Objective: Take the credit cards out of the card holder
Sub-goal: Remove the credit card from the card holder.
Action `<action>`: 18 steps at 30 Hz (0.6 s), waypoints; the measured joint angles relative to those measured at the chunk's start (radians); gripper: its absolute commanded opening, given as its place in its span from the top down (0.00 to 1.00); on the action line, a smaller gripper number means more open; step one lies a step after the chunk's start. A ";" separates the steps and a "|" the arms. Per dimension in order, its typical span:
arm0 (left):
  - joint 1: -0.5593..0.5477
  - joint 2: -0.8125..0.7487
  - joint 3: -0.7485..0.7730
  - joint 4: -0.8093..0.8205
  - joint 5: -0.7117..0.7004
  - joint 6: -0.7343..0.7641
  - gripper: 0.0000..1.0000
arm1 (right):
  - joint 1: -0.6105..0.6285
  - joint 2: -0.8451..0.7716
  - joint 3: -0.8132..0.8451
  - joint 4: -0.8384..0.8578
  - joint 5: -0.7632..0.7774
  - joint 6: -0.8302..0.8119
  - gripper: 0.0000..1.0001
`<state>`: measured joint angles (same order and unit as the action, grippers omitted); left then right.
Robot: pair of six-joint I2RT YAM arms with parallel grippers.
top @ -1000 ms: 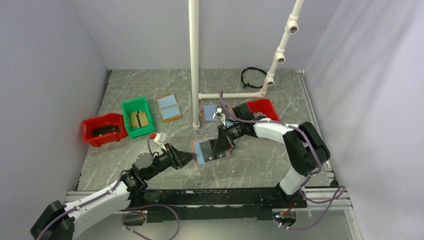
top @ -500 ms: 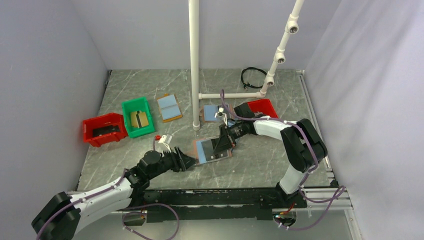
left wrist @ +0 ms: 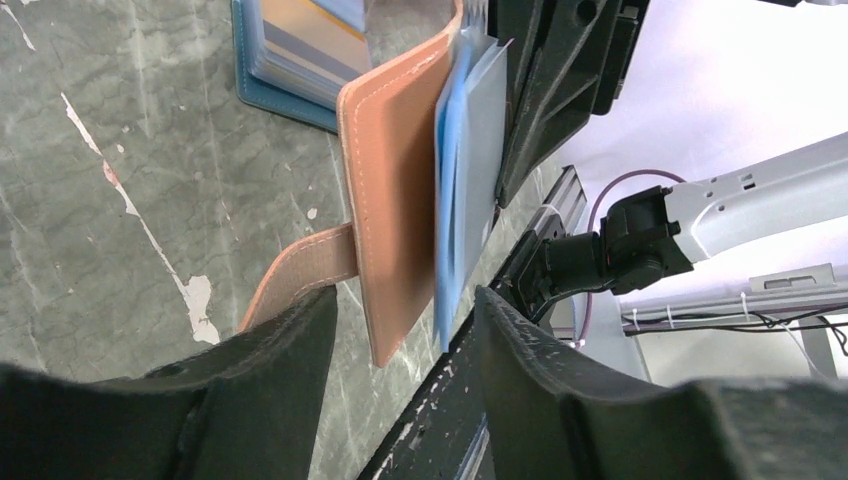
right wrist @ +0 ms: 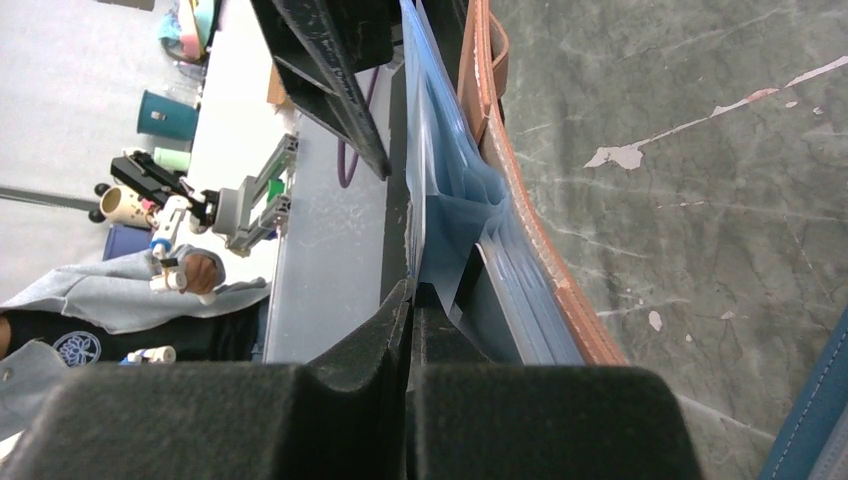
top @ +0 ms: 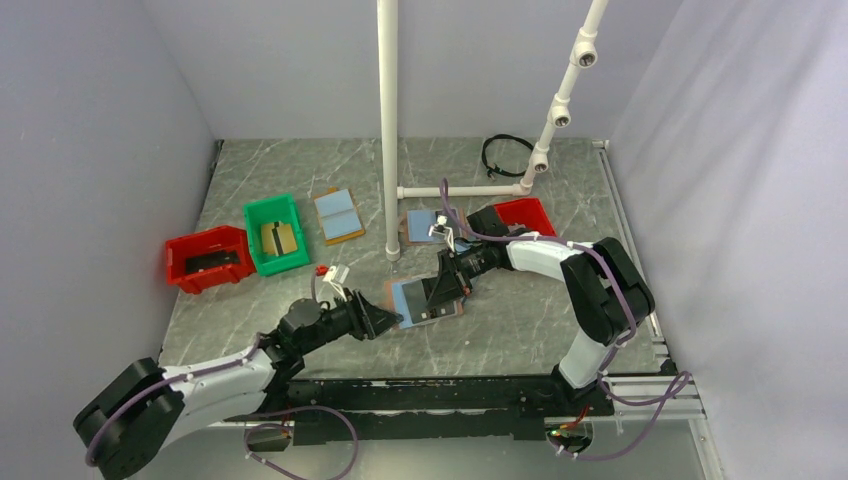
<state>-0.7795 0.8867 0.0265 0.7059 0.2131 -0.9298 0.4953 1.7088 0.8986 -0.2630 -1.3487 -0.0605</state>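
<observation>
The card holder point(top: 412, 299), tan-rimmed and light blue inside, is held open above mid-table between both arms. A dark grey credit card point(top: 428, 311) shows in its right half, partly under my right gripper point(top: 440, 292). In the right wrist view my right gripper point(right wrist: 410, 292) is shut, pinching a thin blue inner sleeve point(right wrist: 440, 200) beside the tan cover point(right wrist: 520, 190). My left gripper point(top: 386, 320) sits at the holder's near-left edge. In the left wrist view it point(left wrist: 405, 310) is open, with the tan cover point(left wrist: 390, 200) and blue leaves point(left wrist: 465, 170) standing on edge between its fingertips.
A red bin point(top: 178, 262) holding a dark card and a green bin point(top: 262, 212) with a gold card stand at the left. Behind are a blue-faced tan holder point(top: 338, 214), a navy holder point(top: 424, 222), a red bin point(top: 530, 212), a white pipe post point(top: 388, 130) and a black cable point(top: 503, 155).
My left gripper has opened and moved only slightly; its fingers straddle the holder's edge. The right gripper stays shut on the holder, shifted only slightly.
</observation>
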 measured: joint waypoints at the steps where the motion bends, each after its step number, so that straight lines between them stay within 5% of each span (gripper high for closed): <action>1: 0.000 0.019 0.000 0.015 0.000 -0.003 0.47 | 0.000 0.000 0.000 0.000 0.000 0.000 1.00; 7: 0.000 0.108 0.000 0.113 0.012 -0.008 0.50 | 0.000 0.000 0.000 -0.008 -0.011 -0.001 1.00; 10: 0.000 0.146 0.000 0.176 0.030 -0.010 0.64 | 0.002 0.000 0.003 -0.022 -0.014 -0.008 1.00; 13: 0.000 0.182 0.005 0.218 0.047 -0.016 1.00 | 0.003 0.000 0.006 -0.026 -0.016 -0.011 1.00; 18: 0.001 0.226 0.008 0.283 0.064 -0.019 1.00 | 0.003 0.000 0.007 -0.030 -0.016 -0.019 1.00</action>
<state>-0.7788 1.1130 0.0341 0.9890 0.2775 -0.9489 0.4980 1.7088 0.9054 -0.2928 -1.3643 -0.0799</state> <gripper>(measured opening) 0.024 0.009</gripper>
